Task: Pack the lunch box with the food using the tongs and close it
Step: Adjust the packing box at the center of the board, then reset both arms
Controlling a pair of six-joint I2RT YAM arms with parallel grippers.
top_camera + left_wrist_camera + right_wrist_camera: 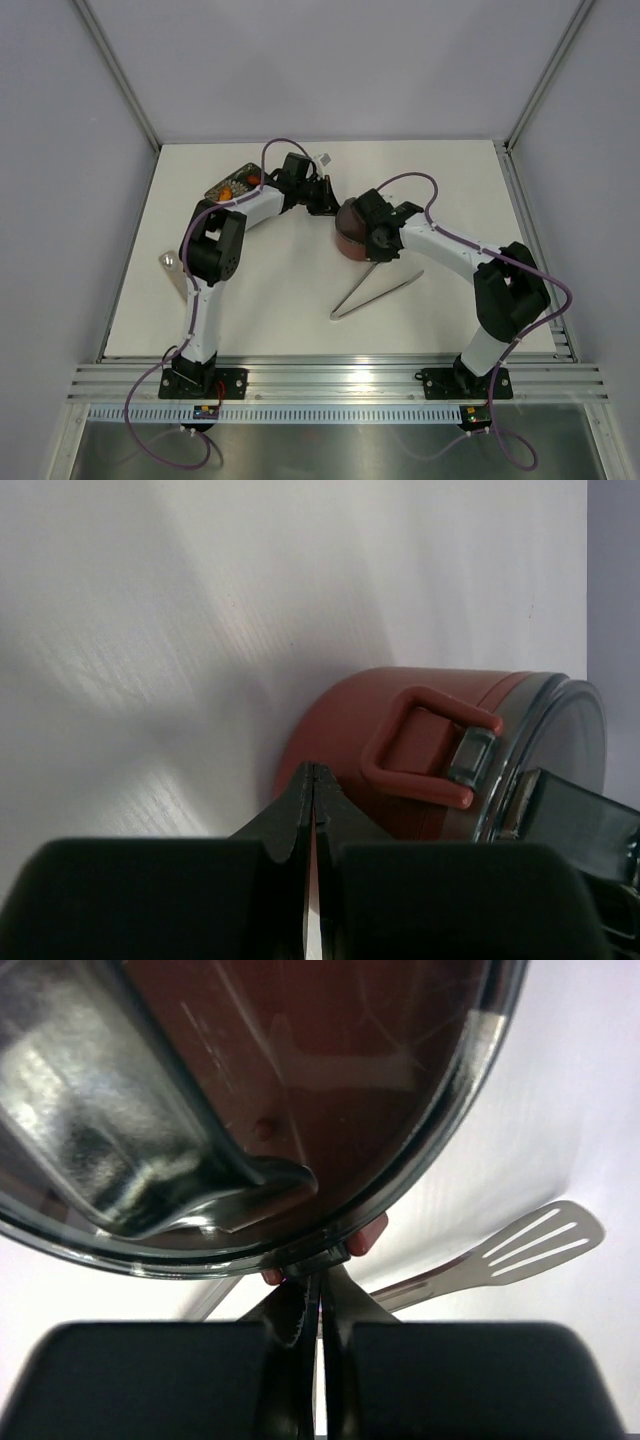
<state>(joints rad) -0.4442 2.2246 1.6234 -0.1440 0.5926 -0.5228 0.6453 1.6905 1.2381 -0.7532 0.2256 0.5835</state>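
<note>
The dark-red round lunch box (pixel 347 232) stands mid-table between both arms, with a glass lid (pixel 300 1080) and its steel handle (pixel 150 1160) on top. My left gripper (pixel 316 770) is shut and empty, its tips right at the pot's red wall (pixel 340 720) beside a side lug (pixel 425 748). My right gripper (pixel 321 1282) is shut, its tips pressed against the dark clasp and red lug (pixel 368 1238) at the lid's rim. The silver tongs (pixel 375 293) lie on the table, their slotted end (pixel 545 1238) to the front right of the pot. Orange food bits (pixel 230 188) show at the back left.
A black tray (pixel 222 183) holds the orange bits at the back left, partly hidden by my left arm. A small silver object (pixel 168 261) lies near the table's left edge. Grey walls close in the white table on three sides.
</note>
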